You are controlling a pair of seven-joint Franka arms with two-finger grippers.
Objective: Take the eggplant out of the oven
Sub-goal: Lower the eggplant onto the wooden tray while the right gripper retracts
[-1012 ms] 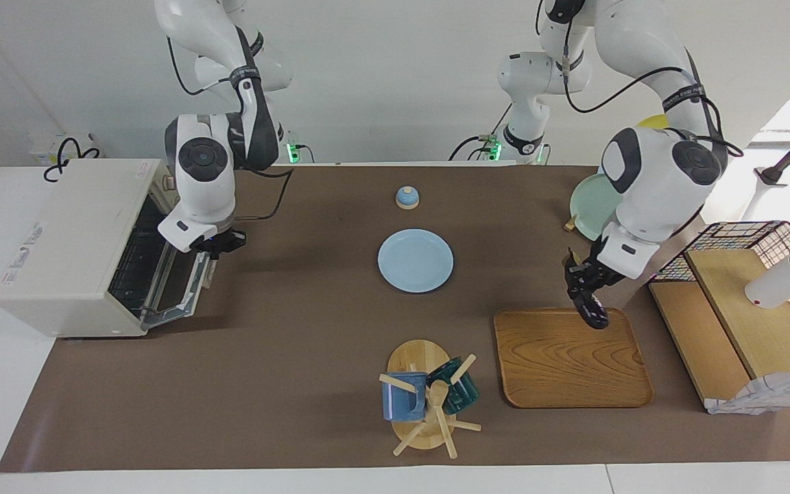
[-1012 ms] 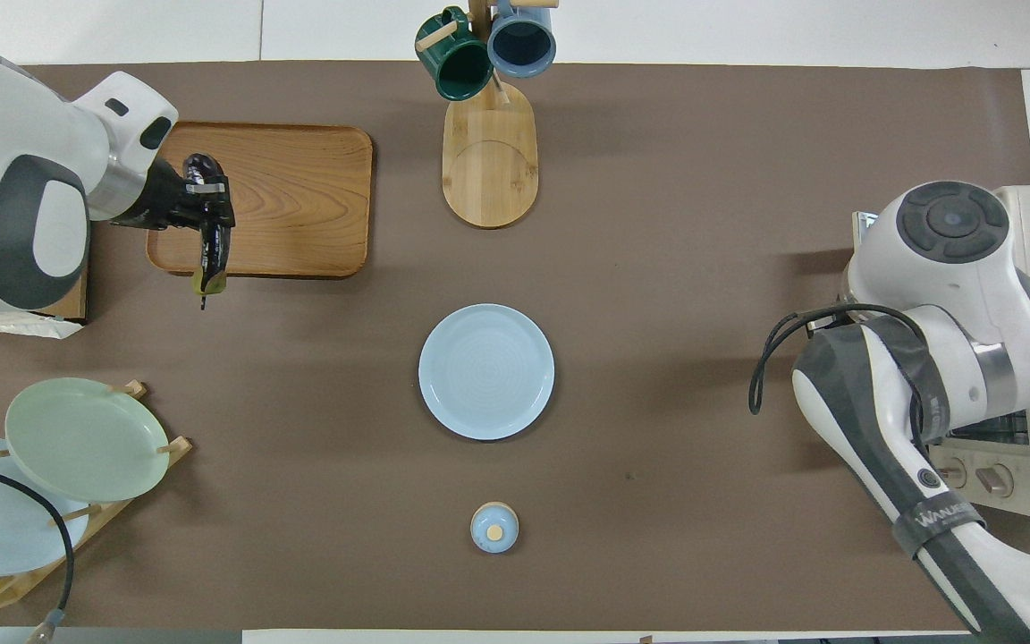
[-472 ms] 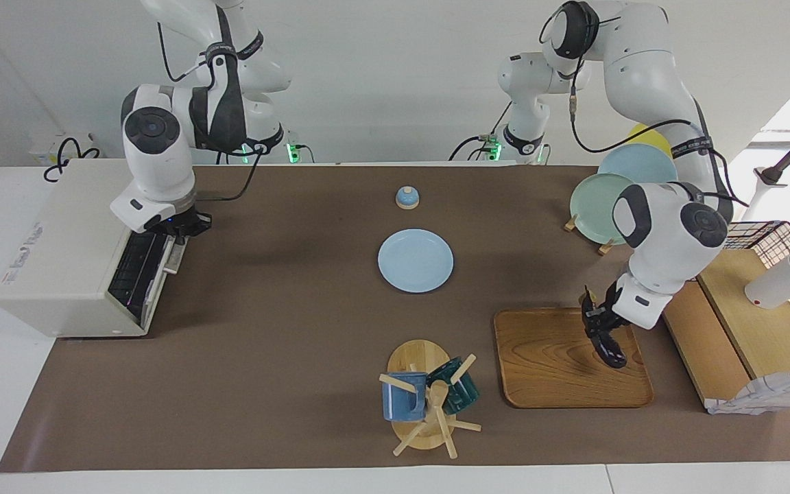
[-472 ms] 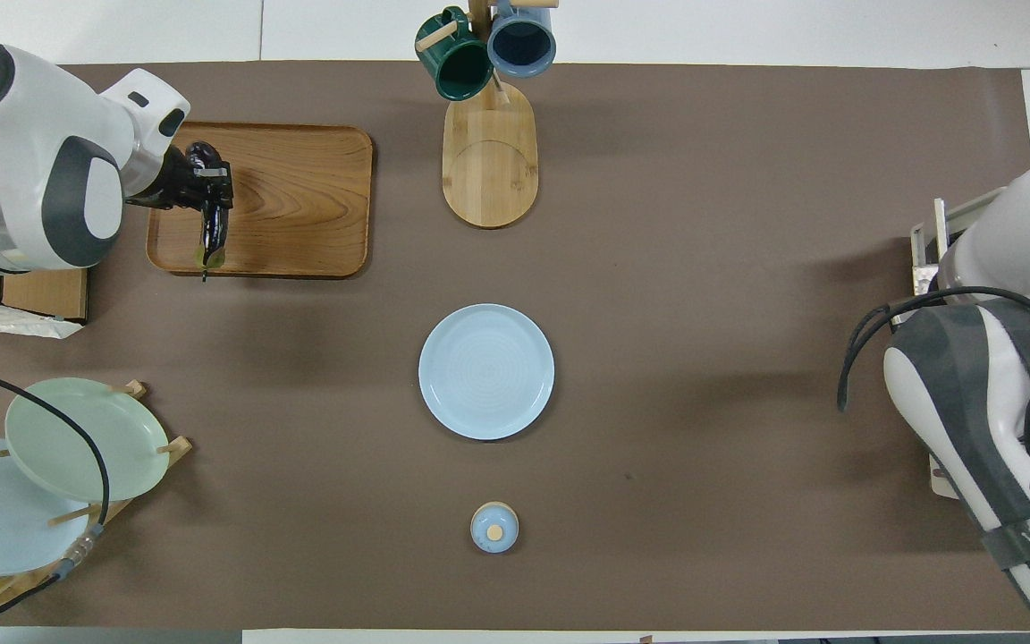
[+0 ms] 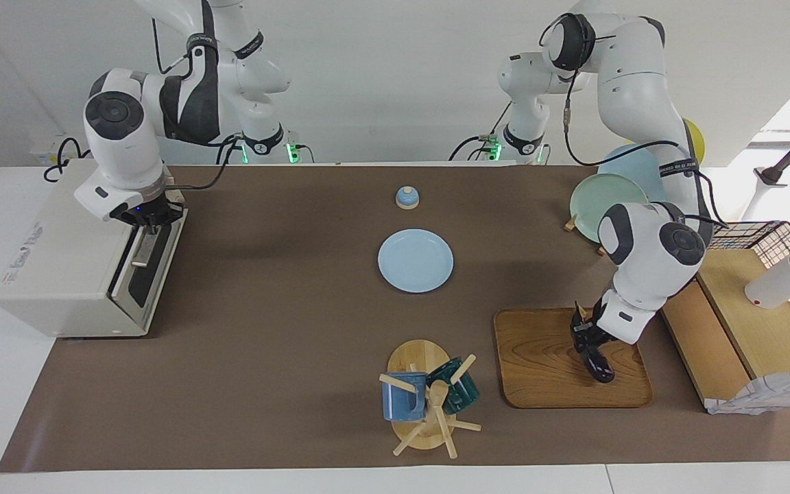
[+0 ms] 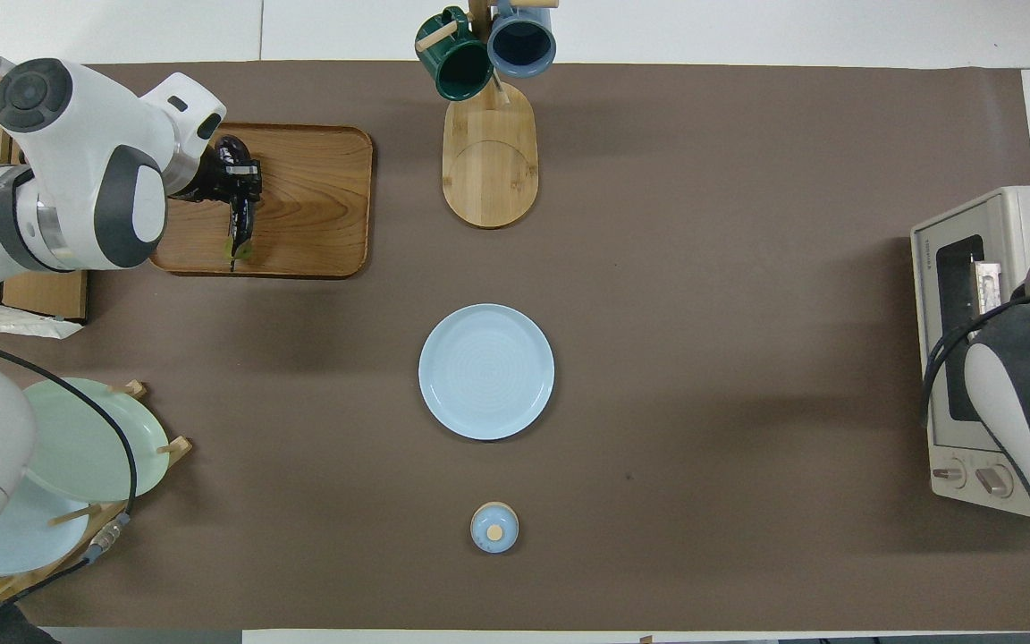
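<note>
Pressing the oven (image 5: 73, 254) door near-closed, the right gripper (image 5: 150, 223) rests at the door's top edge at the right arm's end of the table, fingertips together on nothing. Toward the left arm's end, the left gripper (image 5: 588, 337) pinches the eggplant (image 5: 599, 365), its tip low over or on the tray (image 5: 546, 363), probably to set it down. Count: one oven, one eggplant, one tray, one blue plate (image 5: 415, 261) mid-table, two mugs (image 5: 429, 394) on a stand.

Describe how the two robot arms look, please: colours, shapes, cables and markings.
Both arms are glossy white with rounded segments and dark grey round joint caps. A black cable runs along each. A dark band with lettering wraps each forearm. The left tool and right tool are small and black.
</note>
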